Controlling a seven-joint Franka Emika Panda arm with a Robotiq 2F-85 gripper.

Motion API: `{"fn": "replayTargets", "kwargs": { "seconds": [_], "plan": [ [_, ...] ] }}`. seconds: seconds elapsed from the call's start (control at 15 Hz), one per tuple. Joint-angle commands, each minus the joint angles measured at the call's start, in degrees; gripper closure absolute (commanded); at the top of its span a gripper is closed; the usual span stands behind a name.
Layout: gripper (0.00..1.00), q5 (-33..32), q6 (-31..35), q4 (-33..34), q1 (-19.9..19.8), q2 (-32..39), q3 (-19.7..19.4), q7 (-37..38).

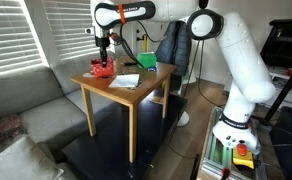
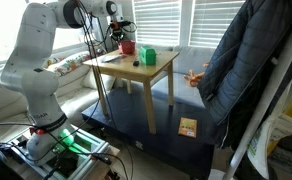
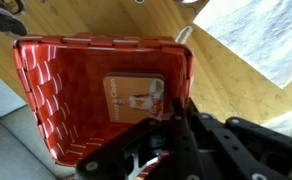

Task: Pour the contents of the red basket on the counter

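- Since my pincer (image 3: 181,115) shows its dark fingers pressed together at the near wall of the small red latticed plastic basket (image 3: 76,90), I judge it is pinching that wall, though the contact itself is hidden.
- Inside, a flat card with a pale picture (image 3: 134,95) lies on the basket floor; nothing is spilled yet.
- The basket stands upright by a corner of the square light-brown wooden desk (image 1: 154,78), with the grey sofa (image 3: 4,140) just past that edge.
- To pour well, I would lift clear first, then roll the wrist so the mouth tips towards the desk's middle, never sofa-wards.
- A flat card may cling, so I would turn the basket fully over.
- Farther on lie a white paper sheet (image 3: 256,40) and a green box (image 1: 146,62); I would keep the spill short of them.
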Motion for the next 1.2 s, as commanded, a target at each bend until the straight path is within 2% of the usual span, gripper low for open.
{"fn": "replayTargets", "kwargs": {
  "seconds": [0.0,0.27,0.53,0.87,1.13],
  "plan": [
    [0.99,2.6,-2.6,1.2,-2.1,-2.0,0.7,-1.7],
    [0.99,11.6,-1.6,-1.5,-7.8,-7.0,3.3,-6.6],
    [0.99,24.1,-0.7,-3.7,-14.3,-10.6,6.1,-13.6],
    [0.99,40.1,-2.0,-8.3,-21.6,-12.3,9.0,-22.6],
    [0.99,51.1,-4.9,-12.2,-25.7,-11.7,11.0,-28.8]
  ]
}}
